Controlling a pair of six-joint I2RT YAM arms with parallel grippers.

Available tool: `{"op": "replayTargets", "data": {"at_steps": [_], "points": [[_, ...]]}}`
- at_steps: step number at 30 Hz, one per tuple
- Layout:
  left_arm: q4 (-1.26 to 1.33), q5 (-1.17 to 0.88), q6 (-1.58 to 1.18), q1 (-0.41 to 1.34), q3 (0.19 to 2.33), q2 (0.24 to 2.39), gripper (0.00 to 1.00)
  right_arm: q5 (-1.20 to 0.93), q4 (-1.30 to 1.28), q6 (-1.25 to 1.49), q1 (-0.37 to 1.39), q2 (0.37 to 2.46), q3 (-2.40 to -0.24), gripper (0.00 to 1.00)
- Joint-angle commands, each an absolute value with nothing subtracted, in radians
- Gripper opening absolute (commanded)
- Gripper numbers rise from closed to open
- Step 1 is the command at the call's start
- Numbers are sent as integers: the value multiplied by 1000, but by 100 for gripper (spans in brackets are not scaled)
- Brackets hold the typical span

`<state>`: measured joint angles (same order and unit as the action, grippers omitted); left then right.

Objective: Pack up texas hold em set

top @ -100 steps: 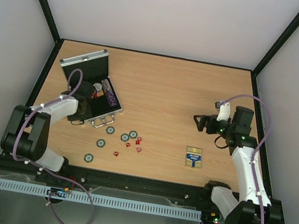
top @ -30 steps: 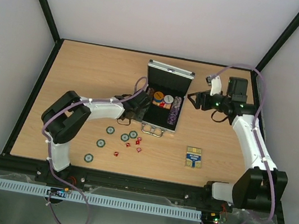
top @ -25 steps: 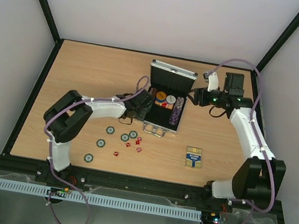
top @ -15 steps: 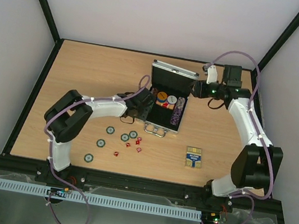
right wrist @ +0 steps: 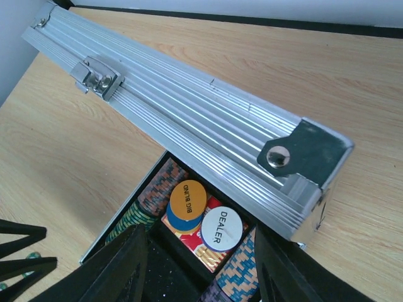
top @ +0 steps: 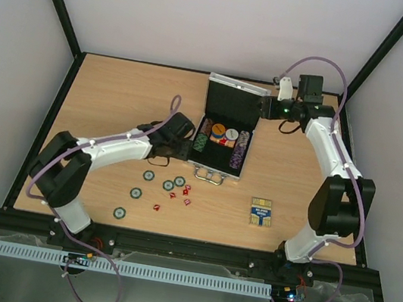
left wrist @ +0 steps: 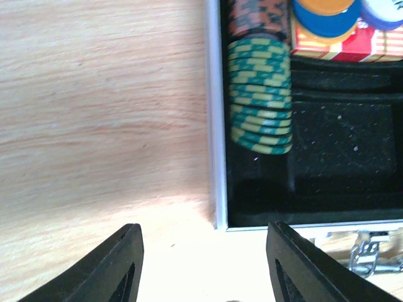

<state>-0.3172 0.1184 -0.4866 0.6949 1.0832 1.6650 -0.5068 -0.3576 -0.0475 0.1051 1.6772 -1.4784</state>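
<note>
From above, the silver aluminium case (top: 220, 154) sits open on the wooden table (top: 117, 99), towards the far middle, with its lid (top: 234, 100) raised on the far side. The left gripper (top: 186, 147) lies just beside the case's left wall, and the right gripper (top: 265, 107) is close to the lid's right end. Loose poker chips (top: 149, 176) and tiny red dice (top: 186, 188) lie scattered on the table just in front of the case. The blue-and-yellow card deck box (top: 261, 211) lies apart to their right. At the left wrist, the left gripper (left wrist: 203, 229) has its jaws spread wide, straddling the case's near-left corner. A row of green-and-cream chips (left wrist: 260, 94) stands on edge in the black lining just inside the rim. At the right wrist, the right gripper (right wrist: 201, 251) also has its jaws parted, holding nothing, above the tray. There an orange BIG BLIND button (right wrist: 187, 199) and a white DEALER button (right wrist: 220, 229) rest under the ribbed lid (right wrist: 182, 129).
</note>
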Motion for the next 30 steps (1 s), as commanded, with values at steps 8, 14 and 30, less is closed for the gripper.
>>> {"op": "replayTargets", "data": {"at_steps": [8,14,30], "points": [[-386,35,-467,648,1002,1550,64,-473,-386,-24,108,1721,-1570,49],[-382,-115,-420,643,1086,1624,31,-519,-446,-13,108,1740,-1623,48],[-365,-129,-466,644,1199,1798,2,-637,-475,25,108,1634,-1527,51]]}}
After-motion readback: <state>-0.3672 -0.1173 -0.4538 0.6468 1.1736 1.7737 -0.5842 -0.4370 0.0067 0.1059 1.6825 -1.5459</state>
